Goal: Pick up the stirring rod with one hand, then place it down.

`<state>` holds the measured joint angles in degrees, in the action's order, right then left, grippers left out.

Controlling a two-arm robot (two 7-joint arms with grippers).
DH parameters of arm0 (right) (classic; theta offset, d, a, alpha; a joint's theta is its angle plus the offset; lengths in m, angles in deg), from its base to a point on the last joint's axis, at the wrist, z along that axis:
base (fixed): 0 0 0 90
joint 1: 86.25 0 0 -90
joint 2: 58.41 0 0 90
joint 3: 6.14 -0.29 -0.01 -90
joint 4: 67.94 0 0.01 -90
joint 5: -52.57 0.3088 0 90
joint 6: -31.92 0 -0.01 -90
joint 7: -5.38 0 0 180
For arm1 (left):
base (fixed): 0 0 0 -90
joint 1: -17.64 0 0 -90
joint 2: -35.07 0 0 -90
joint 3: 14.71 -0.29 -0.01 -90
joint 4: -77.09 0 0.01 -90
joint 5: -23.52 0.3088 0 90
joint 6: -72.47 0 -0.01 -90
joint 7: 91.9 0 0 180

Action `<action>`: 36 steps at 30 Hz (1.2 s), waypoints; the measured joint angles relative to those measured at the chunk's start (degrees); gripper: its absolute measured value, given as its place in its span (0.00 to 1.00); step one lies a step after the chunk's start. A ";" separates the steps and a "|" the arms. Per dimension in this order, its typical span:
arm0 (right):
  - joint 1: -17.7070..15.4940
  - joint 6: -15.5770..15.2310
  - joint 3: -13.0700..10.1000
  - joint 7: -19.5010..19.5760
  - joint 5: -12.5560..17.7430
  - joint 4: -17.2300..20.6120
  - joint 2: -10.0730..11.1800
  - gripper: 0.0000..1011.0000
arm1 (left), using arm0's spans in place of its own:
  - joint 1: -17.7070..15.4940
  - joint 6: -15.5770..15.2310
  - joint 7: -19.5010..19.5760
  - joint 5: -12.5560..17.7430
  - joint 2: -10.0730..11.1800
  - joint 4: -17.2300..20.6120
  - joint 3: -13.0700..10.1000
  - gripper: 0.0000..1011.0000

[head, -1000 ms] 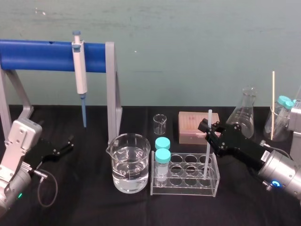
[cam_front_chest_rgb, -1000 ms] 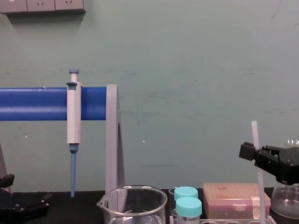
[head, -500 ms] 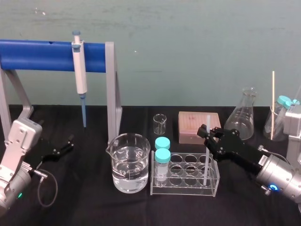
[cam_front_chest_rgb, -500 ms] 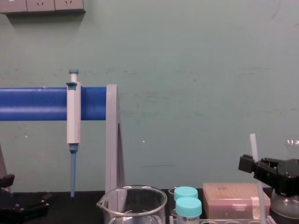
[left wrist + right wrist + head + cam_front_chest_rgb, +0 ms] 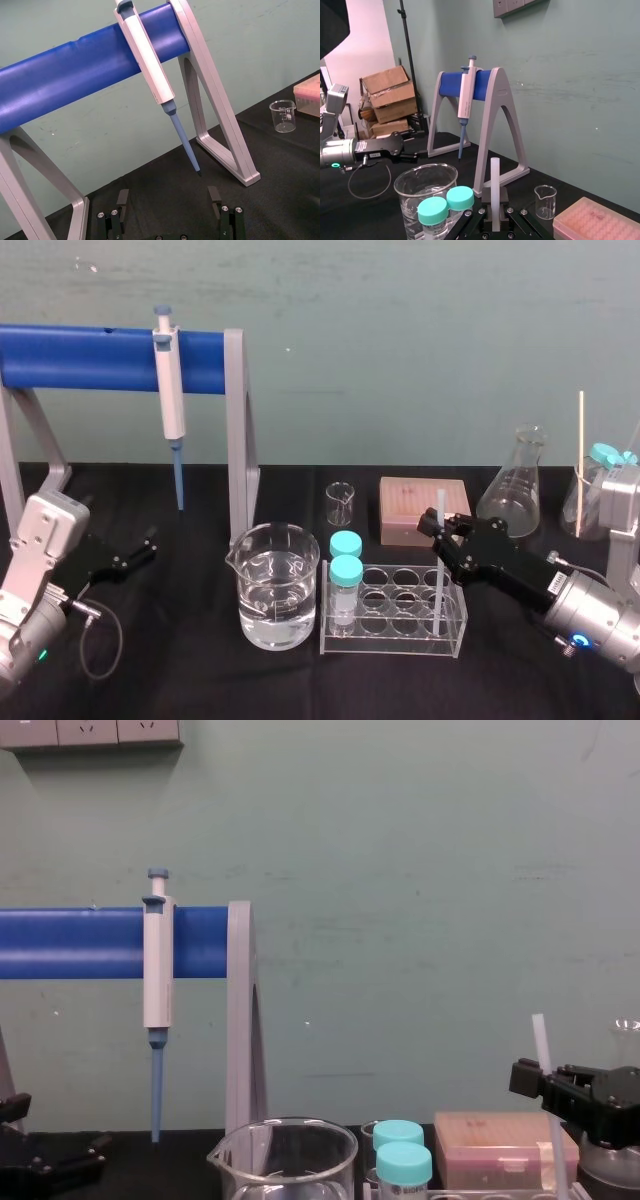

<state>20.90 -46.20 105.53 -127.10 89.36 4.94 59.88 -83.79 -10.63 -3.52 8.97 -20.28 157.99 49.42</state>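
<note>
Head view: right gripper (image 5: 440, 532), jaws clamped on the stirring rod (image 5: 437, 585), which stands upright with its lower end inside a right-end cell of the clear tube rack (image 5: 392, 642). Left gripper (image 5: 140, 548), jaws wide and empty, parked far left by the pipette stand (image 5: 237, 430). Risk: released off-plumb, the thin rod could tip against the cell rim and lever the light rack, or cling to one finger and lift out.

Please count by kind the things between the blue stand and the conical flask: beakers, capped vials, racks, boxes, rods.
Beakers: 2, the large beaker and the small beaker
Teal-capped vials: 2
Rack: 1
Box: 1
Stirring rod: 1, held by the right gripper
Total: 7
</note>
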 joint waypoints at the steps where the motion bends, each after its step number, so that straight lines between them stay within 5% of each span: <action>1: 0.00 0.00 0.00 0.00 0.00 0.01 0.00 0.07 | 0.00 0.00 0.00 0.00 0.00 0.00 0.00 0.99; 11: -0.01 0.00 -0.03 -0.01 0.06 0.05 0.00 0.14 | 0.00 0.00 0.00 0.00 0.00 0.00 0.00 0.99; 36: -0.07 0.03 -0.17 0.19 0.16 0.06 -0.03 0.91 | 0.00 0.00 0.00 0.00 0.00 0.00 0.00 0.99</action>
<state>20.83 -46.17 105.36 -126.91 89.52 5.00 59.84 -83.79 -10.62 -3.52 8.97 -20.28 157.99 49.42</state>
